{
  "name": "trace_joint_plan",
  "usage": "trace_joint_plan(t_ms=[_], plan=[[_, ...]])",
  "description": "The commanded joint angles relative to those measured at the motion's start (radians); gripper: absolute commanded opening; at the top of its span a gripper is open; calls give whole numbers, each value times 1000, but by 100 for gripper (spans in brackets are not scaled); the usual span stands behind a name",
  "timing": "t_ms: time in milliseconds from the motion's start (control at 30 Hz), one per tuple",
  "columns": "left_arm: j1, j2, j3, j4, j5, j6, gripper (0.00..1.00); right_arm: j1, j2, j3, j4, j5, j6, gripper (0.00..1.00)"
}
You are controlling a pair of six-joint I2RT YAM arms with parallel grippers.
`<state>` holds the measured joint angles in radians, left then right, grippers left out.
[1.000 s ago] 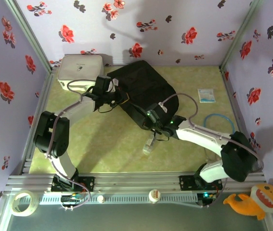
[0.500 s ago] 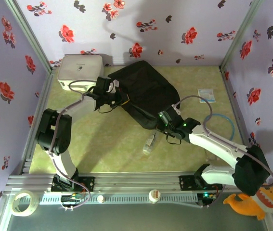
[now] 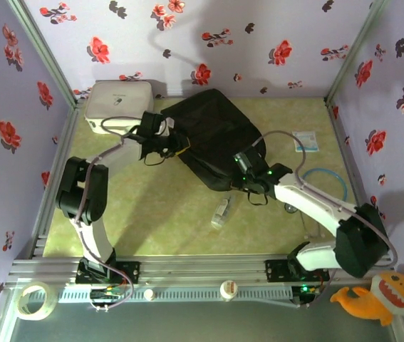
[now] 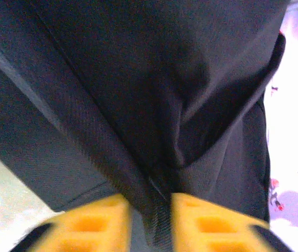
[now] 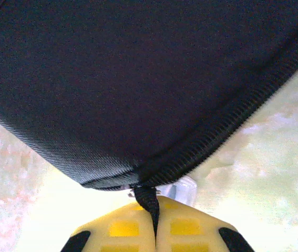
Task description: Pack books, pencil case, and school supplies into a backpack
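Both arms reach inward to the backpack (image 3: 216,125) — right gripper (image 5: 155,212) pinched shut on its edge tab, left gripper (image 4: 151,210) slightly parted around a fold — grip unclear

Left wrist camera: the left gripper's (image 4: 150,223) blurred yellow fingers (image 4: 88,223) run off the bottom edge, and whether they pinch the large soft black fabric backpack (image 4: 154,105) is lost. Top view: small clear plastic bottle.

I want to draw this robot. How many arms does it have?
2. The left arm reaches from the near left corner to the backpack's left edge. The right arm reaches from the near right to its near edge. None looks hidden.
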<state>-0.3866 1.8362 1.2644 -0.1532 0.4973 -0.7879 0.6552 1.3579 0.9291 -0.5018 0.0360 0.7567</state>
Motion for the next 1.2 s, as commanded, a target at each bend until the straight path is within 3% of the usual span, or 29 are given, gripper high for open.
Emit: trace_joint_plan(t_ms=[0, 200, 433, 700, 933, 1167], plan=[[44, -43, -13, -39, -98, 36, 52, -4, 77, 74, 47, -68, -112, 0], [51, -199, -194, -15, -127, -35, 70, 40, 233, 207, 111, -144, -132, 0], [-14, -290, -444, 332, -34, -334, 76, 113, 357, 316, 158, -206, -119, 0], [-76, -201, -445, 444, -58, -414, 74, 135, 367, 317, 193, -220, -75, 0], [-93, -98, -367, 467, -96, -426, 60, 136, 304, 244, 196, -213, -42, 0], [-95, -35, -304, 336, -190, -360, 20, 131, 219, 163, 156, -135, -1, 0]])
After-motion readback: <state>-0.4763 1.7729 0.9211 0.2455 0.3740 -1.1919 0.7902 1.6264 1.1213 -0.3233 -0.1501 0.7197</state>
